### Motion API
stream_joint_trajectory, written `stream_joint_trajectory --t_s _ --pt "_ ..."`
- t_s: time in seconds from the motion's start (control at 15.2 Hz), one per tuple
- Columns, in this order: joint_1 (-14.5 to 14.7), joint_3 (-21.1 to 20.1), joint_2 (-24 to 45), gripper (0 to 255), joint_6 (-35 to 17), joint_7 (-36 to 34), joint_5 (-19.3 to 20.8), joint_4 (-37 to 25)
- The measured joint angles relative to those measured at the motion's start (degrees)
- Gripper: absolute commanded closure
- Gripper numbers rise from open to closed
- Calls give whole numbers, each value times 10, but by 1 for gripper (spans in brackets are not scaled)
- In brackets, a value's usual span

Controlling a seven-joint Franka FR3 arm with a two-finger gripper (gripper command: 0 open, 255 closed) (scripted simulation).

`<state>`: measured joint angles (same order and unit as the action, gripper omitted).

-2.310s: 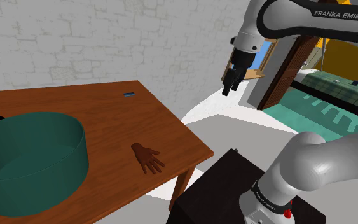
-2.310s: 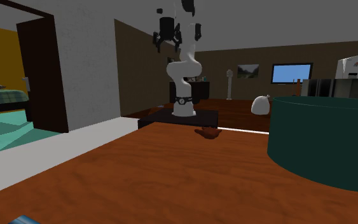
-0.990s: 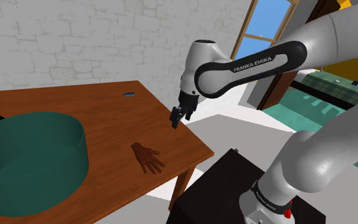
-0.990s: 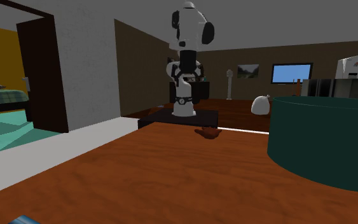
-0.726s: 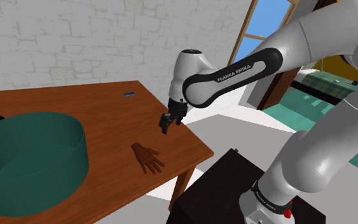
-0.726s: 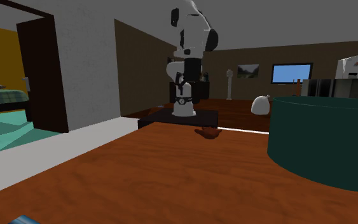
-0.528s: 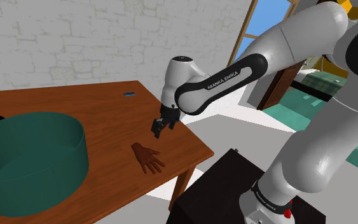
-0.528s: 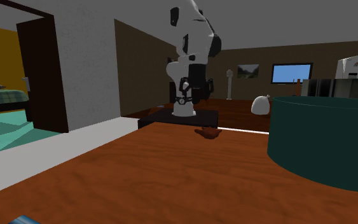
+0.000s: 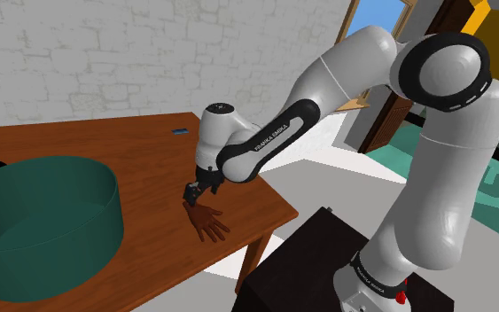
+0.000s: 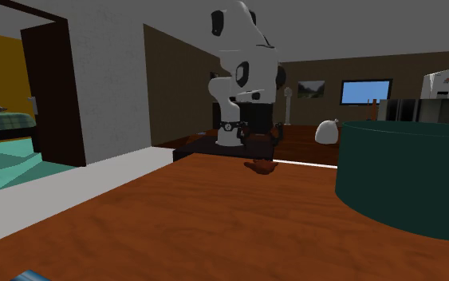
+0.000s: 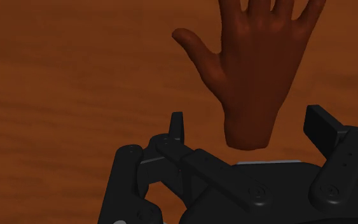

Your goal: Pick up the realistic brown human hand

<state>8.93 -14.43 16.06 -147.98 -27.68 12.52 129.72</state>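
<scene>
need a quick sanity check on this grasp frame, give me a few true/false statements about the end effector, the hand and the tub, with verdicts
1. The end effector is open, its fingers standing apart. True.
2. The brown hand is lifted clear of the table. False: it lies flat on the wood, palm down, and nothing clasps it.
3. The end effector sits at the brown hand's wrist end, with the wrist between the fingers but not touched by them. True.
4. The brown hand lies inside the green tub. False: it is on the table, apart from the tub, toward the shoulder view's right.
5. A small blue thing lies near the table's far edge. True.
</scene>
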Motion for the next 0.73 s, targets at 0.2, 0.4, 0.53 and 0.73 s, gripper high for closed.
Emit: stream_joint_trajectory --t_s 0.2,0.4,0.53,0.73 --pt "20 11 52 0 -14 -29 27 -38" --pt "27 20 76 0 -31 -39 40 -45" --pt "31 25 91 0 -42 -45 47 -49" --pt "35 31 104 255 -55 -51 54 -49"
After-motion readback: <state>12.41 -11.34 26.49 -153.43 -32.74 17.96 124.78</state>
